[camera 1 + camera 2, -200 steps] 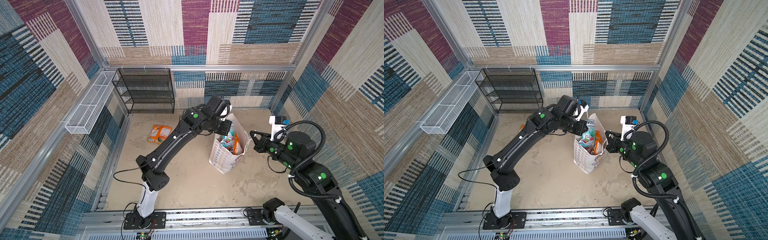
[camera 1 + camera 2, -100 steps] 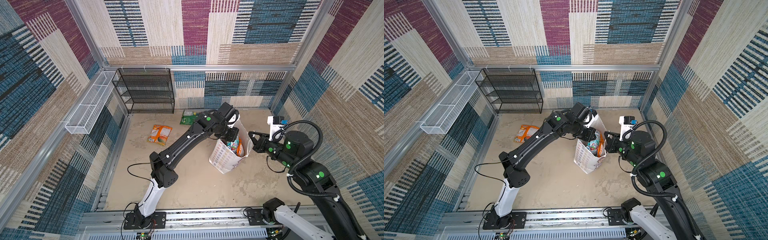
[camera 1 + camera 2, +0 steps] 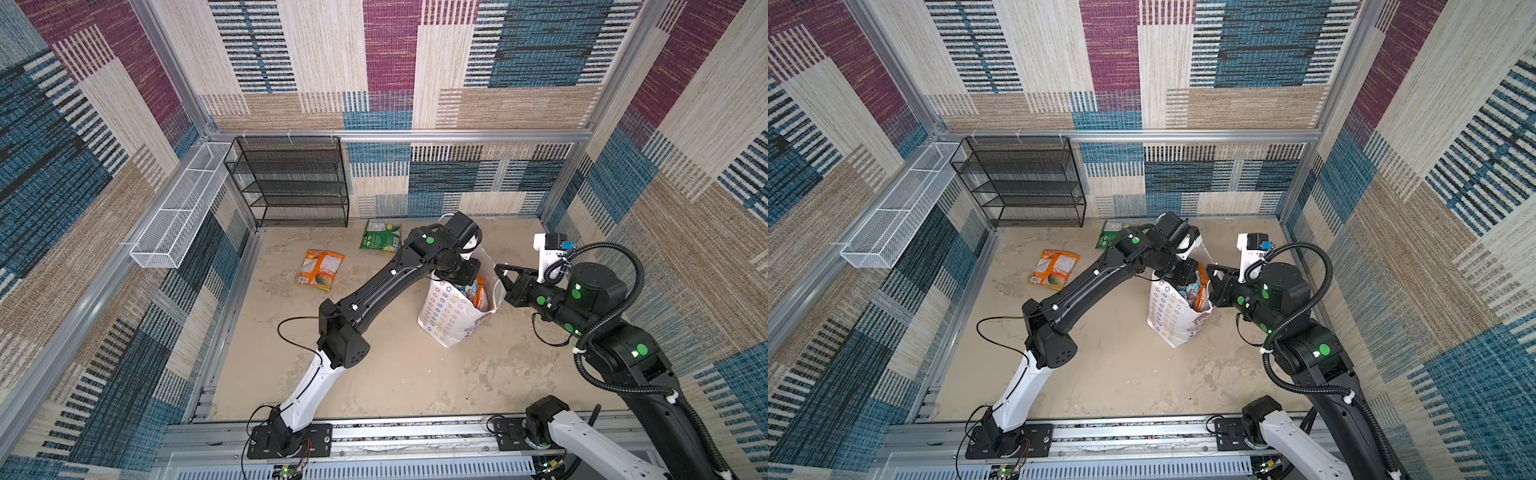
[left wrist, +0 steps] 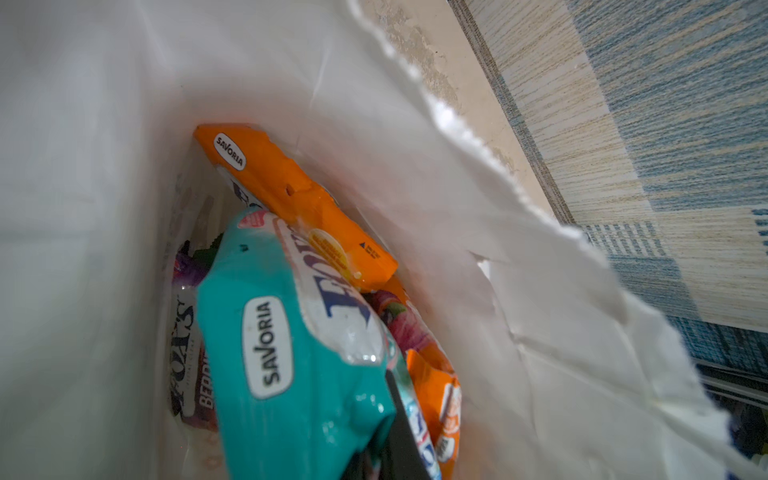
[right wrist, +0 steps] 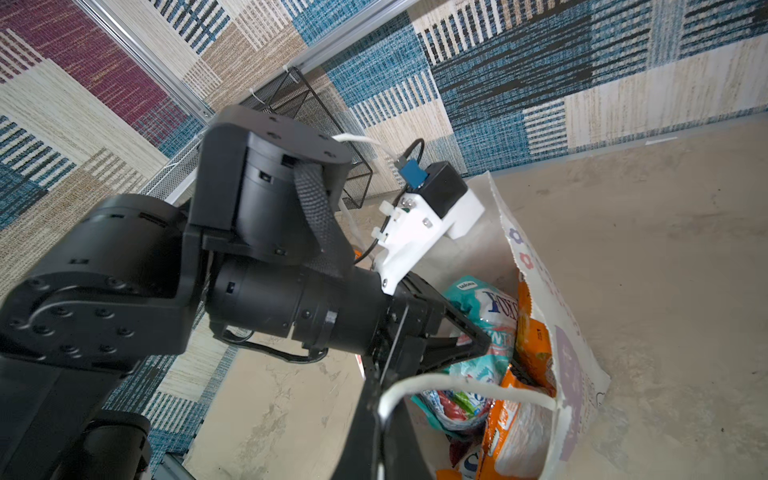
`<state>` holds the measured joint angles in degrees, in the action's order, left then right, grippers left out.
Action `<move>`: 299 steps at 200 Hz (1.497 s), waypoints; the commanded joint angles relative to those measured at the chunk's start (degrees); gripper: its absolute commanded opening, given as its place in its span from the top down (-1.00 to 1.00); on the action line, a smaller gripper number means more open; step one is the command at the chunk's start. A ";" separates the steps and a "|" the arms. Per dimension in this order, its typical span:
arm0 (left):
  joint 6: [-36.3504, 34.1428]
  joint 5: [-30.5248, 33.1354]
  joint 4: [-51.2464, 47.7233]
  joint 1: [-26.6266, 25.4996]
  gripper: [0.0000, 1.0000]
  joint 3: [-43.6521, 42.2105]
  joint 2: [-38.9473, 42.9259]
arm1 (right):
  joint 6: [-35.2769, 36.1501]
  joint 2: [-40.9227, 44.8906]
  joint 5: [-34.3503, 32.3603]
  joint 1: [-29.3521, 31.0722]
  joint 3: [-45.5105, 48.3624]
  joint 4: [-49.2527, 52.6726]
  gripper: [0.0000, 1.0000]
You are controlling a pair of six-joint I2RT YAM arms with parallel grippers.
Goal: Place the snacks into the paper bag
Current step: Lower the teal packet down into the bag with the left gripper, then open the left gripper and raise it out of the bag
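The white paper bag (image 3: 446, 311) (image 3: 1169, 316) with flower prints stands right of the floor's middle. My left gripper (image 3: 467, 272) (image 3: 1183, 276) (image 4: 374, 461) reaches into its mouth, shut on a teal snack packet (image 4: 291, 353) (image 5: 486, 316). Beneath it lie an orange packet (image 4: 291, 195) and a FOX'S berries packet (image 4: 187, 353). My right gripper (image 3: 498, 270) (image 3: 1212, 270) (image 5: 382, 411) is shut on the bag's white loop handle (image 5: 457, 384) at the right rim. On the floor, an orange snack (image 3: 319, 269) (image 3: 1054, 268) and a green snack (image 3: 381, 235) (image 3: 1109, 235) lie left of the bag.
A black wire shelf (image 3: 291, 183) stands against the back wall. A white wire basket (image 3: 183, 208) hangs on the left wall. Patterned walls enclose the floor on three sides, and an aluminium rail (image 3: 415, 432) carrying both arm bases runs along the front.
My left arm swung right and lowered its gripper with the teal packet deeper into the bag's mouth, uncovering the green snack behind. The right gripper kept its hold on the handle.
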<state>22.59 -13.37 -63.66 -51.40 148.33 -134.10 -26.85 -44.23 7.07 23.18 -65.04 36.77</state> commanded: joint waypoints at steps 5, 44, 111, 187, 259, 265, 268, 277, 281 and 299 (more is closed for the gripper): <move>1.38 -0.24 0.49 0.77 0.75 0.55 -1.58 | -0.47 -0.28 0.77 0.03 -1.07 -3.29 1.00; 0.92 -4.85 0.18 0.90 0.27 1.12 1.00 | -1.09 0.90 -0.68 0.07 -0.02 -3.29 1.00; -3.21 -12.38 -0.15 0.73 -0.82 -0.55 13.87 | -3.40 2.71 -1.57 0.04 3.32 -5.52 1.00; -6.18 0.62 2.95 1.25 -0.99 -12.53 29.67 | -3.82 3.99 -1.94 0.06 4.38 -5.40 1.00; -7.29 -0.07 3.22 8.90 -0.98 -11.23 26.00 | -3.49 4.50 -2.01 0.04 4.32 -4.61 1.00; -7.38 -0.31 2.90 9.32 -0.99 -10.26 24.81 | -3.44 4.45 -2.03 0.05 4.16 -4.60 1.00; -7.45 -0.53 2.60 9.50 -1.00 -9.65 24.20 | -3.39 4.45 -2.00 0.09 4.07 -4.56 1.00; -7.73 -1.15 2.14 9.89 -0.97 -7.81 22.44 | -3.31 4.31 -2.14 0.03 3.96 -4.52 1.00; -7.74 -1.30 2.02 10.11 -0.96 -7.02 21.63 | -3.30 4.27 -2.07 0.03 3.89 -4.52 1.00; -7.80 -2.36 1.56 10.69 -0.89 -3.71 18.49 | -3.21 4.19 -2.16 0.06 4.00 -4.52 1.00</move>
<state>16.56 -13.50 -61.76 -41.36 141.36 -112.81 -30.50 -39.90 5.41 23.18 -60.66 33.34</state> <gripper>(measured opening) 0.964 0.053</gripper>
